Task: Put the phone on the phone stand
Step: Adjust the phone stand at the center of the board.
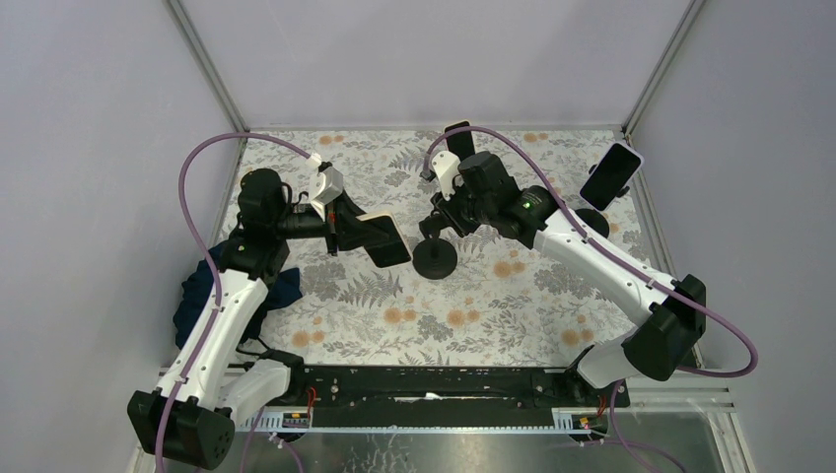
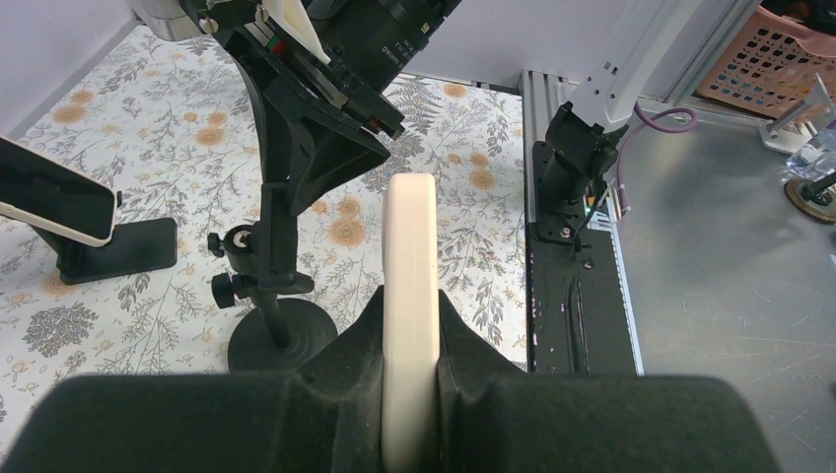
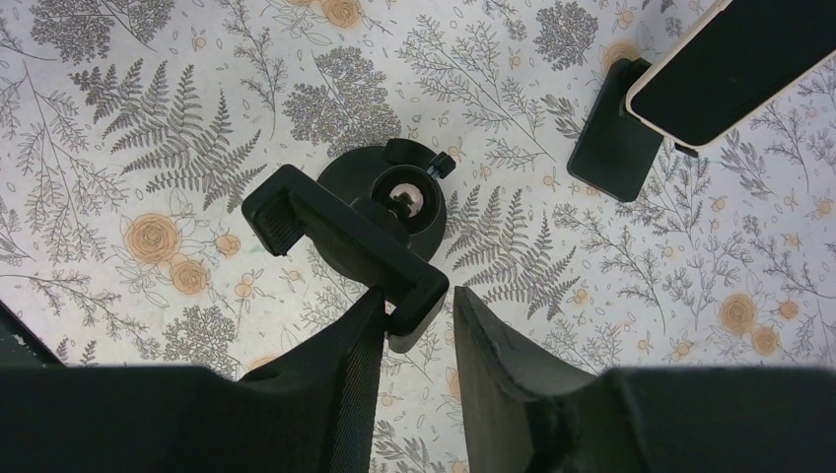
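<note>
Grey walls box in a fern-and-flower worktop, w/ both arms bolted at the near edge. The left arm rises from its base, bends at the elbow and reaches right toward the middle. Its wrist is turned so the left pincer holds the phone edge-on, clear of the worktop. That pincer is clamped tight on the phone's cream sides; the fingers press both faces.

The right arm stretches in from the far right, forearm angled down and left, w/ its wrist over the phone stand. The right pincer stands part open, straddling one end of the stand's black clamp. One finger is against it; the other has a gap beside it. The phone hangs just left of the stand, not touching it.

A 2nd phone sits tilted on its own stand at the right rear. A blue cloth lies behind the left arm.
</note>
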Controlling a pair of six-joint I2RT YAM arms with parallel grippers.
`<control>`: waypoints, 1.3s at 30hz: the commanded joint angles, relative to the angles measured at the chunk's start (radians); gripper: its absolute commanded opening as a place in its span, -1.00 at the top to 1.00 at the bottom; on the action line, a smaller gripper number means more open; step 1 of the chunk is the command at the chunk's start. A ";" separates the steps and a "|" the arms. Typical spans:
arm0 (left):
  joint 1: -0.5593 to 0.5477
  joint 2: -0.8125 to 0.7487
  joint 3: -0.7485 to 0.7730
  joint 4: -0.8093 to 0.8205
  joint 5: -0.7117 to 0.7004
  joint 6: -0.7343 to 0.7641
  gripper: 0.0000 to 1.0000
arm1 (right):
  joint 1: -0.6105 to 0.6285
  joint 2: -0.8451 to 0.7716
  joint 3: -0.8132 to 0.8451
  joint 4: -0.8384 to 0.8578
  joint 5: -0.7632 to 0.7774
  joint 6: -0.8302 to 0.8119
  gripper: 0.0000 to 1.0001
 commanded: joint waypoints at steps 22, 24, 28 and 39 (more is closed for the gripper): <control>0.007 -0.017 0.000 0.127 0.008 -0.060 1.00 | -0.010 -0.055 -0.033 0.028 0.035 -0.020 0.17; 0.006 -0.016 -0.002 0.127 0.010 -0.060 1.00 | -0.015 -0.061 -0.041 0.029 0.028 -0.017 0.19; 0.006 -0.012 -0.002 0.130 0.010 -0.061 1.00 | -0.022 -0.069 -0.054 0.033 0.021 -0.015 0.21; 0.006 -0.013 -0.009 0.147 0.012 -0.076 1.00 | -0.025 -0.062 -0.027 0.032 0.005 -0.010 0.21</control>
